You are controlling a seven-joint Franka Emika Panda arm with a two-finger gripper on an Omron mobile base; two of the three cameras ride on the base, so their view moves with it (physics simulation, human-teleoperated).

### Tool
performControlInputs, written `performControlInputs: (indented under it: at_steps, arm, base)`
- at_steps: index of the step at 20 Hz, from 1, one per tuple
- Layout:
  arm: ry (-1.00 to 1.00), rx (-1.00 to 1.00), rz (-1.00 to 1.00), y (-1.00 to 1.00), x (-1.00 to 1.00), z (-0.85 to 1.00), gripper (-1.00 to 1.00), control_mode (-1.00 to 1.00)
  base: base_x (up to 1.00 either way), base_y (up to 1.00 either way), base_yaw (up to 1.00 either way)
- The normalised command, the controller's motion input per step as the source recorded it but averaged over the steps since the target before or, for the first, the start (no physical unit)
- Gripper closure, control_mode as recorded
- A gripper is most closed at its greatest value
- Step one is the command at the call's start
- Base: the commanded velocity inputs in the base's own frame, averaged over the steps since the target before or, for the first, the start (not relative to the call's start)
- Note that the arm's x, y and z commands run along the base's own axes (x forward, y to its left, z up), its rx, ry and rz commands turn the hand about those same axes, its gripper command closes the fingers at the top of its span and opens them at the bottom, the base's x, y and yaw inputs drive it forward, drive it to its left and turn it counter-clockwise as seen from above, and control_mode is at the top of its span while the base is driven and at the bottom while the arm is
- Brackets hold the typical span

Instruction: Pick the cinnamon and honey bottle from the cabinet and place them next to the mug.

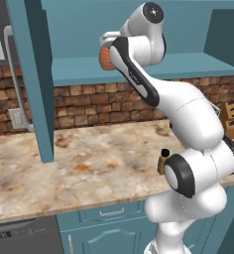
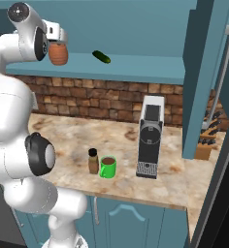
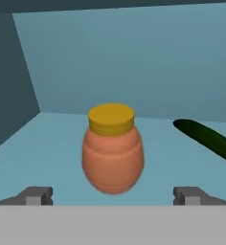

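Observation:
The honey bottle [image 3: 113, 154], a squat orange jar with a yellow lid, stands upright on the teal cabinet shelf [image 3: 48, 143]. My gripper [image 3: 113, 196] is open just in front of it, with one fingertip to each side and nothing held. In the base views the hand hovers at the shelf by the honey bottle [image 2: 58, 54] [image 1: 105, 59]. The cinnamon [image 2: 93, 161], a slim brown jar with a black cap, stands on the counter right beside the green mug [image 2: 107, 167]. My arm hides part of the cinnamon [image 1: 163, 159] in the left base view.
A dark green cucumber [image 2: 101, 57] lies on the shelf to the right of the jar. A grey coffee machine [image 2: 150, 138] stands right of the mug. A knife block [image 2: 206, 145] sits behind the cabinet's side panel [image 2: 201, 77]. Brick wall backs the counter.

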Motion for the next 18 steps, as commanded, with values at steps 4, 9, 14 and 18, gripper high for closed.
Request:
performControlInputs:
  at_steps: [4, 9, 14, 18]
  arm:
    - [0.0, 0.0, 0.0, 0.04, 0.14, -0.06, -1.0, -1.0]
    - [0.01, 0.0, 0.0, 0.11, 0.28, -0.03, -1.0, -1.0]
    - [0.02, 0.0, 0.0, 0.14, 0.33, 0.0, -1.0, -1.0]
    - [0.03, 0.0, 0.0, 0.05, 0.38, 0.0, -1.0, -1.0]
  base:
    - [0.0, 0.0, 0.0]
    - [0.0, 0.0, 0.0]
    - [0.0, 0.0, 0.0]
    - [0.0, 0.0, 0.0]
